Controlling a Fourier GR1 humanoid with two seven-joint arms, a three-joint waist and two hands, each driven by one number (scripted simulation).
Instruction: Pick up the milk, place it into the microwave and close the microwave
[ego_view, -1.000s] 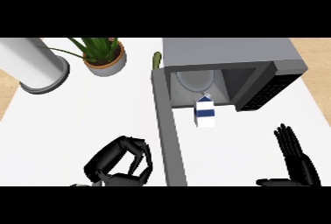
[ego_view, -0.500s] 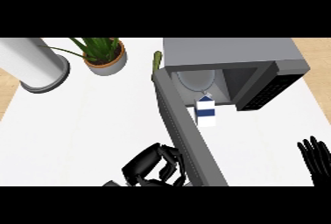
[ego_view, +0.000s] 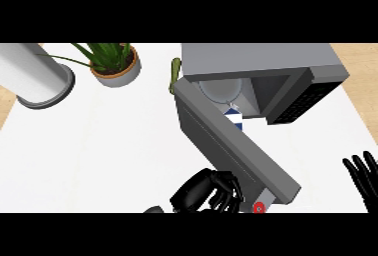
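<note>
The grey microwave (ego_view: 258, 62) stands at the back right of the counter. Its door (ego_view: 232, 145) is swung partway round, slanting from the hinge down toward the lower right. The white and blue milk carton (ego_view: 235, 118) stands at the mouth of the microwave, mostly hidden behind the door's top edge. My left hand (ego_view: 203, 192) sits with curled fingers against the outer face of the door near its free end. At the lower right edge my right hand (ego_view: 363, 175) rests open, fingers up, apart from everything.
A potted plant (ego_view: 114, 62) stands at the back, with a white cylinder on a round base (ego_view: 33, 75) to its left. A small green object (ego_view: 176, 70) lies beside the microwave's left wall. A glass plate (ego_view: 220, 90) shows inside the microwave.
The door has swung from straight out to slanting right, partly covering the carton. My left hand has moved right with the door. My right hand has dropped toward the lower right corner.
</note>
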